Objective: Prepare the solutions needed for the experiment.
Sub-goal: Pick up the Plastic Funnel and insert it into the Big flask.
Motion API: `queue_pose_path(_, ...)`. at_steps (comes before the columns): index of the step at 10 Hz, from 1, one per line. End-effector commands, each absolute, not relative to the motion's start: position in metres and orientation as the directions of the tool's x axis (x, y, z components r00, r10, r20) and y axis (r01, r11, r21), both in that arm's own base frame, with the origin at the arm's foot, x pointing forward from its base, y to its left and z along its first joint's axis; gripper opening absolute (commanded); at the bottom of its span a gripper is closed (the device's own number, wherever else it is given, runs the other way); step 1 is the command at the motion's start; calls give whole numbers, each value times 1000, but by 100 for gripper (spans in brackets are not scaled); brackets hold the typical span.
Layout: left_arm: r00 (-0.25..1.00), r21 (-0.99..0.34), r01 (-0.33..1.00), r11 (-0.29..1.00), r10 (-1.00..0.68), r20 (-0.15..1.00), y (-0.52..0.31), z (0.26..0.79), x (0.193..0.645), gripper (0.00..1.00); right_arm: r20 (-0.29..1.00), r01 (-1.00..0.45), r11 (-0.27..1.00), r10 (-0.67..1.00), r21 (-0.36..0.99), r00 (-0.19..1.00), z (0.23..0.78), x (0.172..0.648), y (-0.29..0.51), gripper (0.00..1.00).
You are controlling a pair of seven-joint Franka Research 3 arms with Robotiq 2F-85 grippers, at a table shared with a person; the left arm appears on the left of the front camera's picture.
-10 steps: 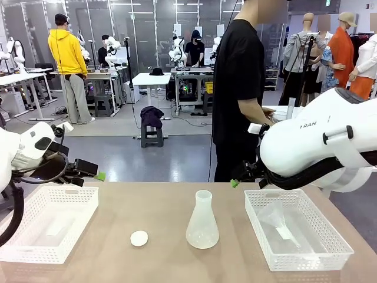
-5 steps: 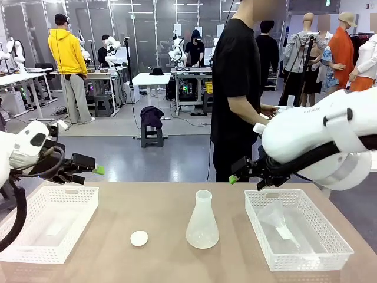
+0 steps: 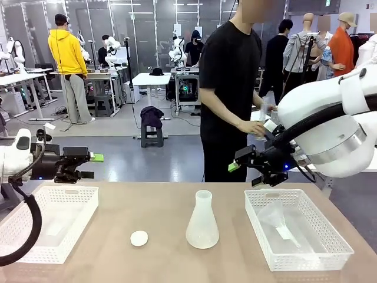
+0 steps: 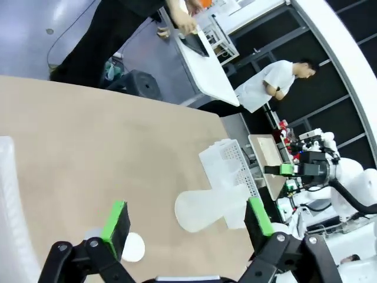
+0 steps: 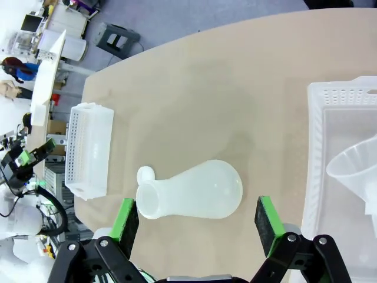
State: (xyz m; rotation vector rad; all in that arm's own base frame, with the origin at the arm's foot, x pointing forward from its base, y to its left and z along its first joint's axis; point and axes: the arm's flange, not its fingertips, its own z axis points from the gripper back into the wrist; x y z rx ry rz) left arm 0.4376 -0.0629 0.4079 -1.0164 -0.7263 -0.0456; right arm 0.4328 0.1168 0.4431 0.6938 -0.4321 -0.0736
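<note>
Left end effector (image 3: 91,165) and right end effector (image 3: 244,174) have risen, open and empty; translucent plastic conical flask (image 3: 202,221) untouched, so preparation hasn't begun

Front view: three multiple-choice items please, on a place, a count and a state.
1. Where is the clear plastic funnel?
A) in the right white mesh basket
B) in the left one
C) on the bare table
2. How many white mesh baskets are on the table?
A) one
B) two
C) three
3. How is the translucent conical plastic flask?
A) upright
B) on its side
C) held in a gripper
Answers: 1 A, it lies inside that basket; 2 B, one at each side; 3 A, mouth up, left gripper and right gripper open, apart from it.
</note>
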Motion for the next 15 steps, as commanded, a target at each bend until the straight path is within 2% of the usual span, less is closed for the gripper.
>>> queue_pose_path(1,765,-697,324,640,256,591,-64,425,430,100,378,-77,804,-190,589,906,443,430,118,100)
queue_pose_path(2,765,-697,324,640,256,591,-64,425,430,100,378,-77,804,-190,589,906,443,430,118,100)
queue_pose_path(3,763,-742,358,567,280,582,-63,411,437,100,367,-76,781,-203,620,908,442,432,117,100)
queue_pose_path(4,795,-790,329,517,300,527,-62,399,452,100,319,-36,735,-249,677,914,439,442,115,100)
queue_pose_path(5,814,-859,323,397,347,466,-55,394,459,100,255,-31,649,-254,760,933,435,450,108,100)
queue_pose_path(6,814,-893,342,292,383,437,-46,388,468,100,227,-19,620,-258,784,939,431,454,103,100)
queue_pose_path(7,803,-902,349,255,415,428,-44,387,471,100,211,-5,619,-261,785,942,430,455,102,100)
queue_pose_path(10,788,-893,404,198,422,449,-43,387,496,100,169,-2,572,-240,820,956,428,463,106,100)
queue_pose_path(13,829,-914,363,183,384,406,-40,389,490,100,129,27,525,-258,850,958,426,468,102,100)
queue_pose_path(14,842,-921,334,201,375,387,-38,392,483,100,124,32,523,-262,852,957,425,468,102,100)
queue_pose_path(15,864,-918,290,271,340,372,-35,395,474,100,130,15,515,-245,857,961,424,468,100,100)
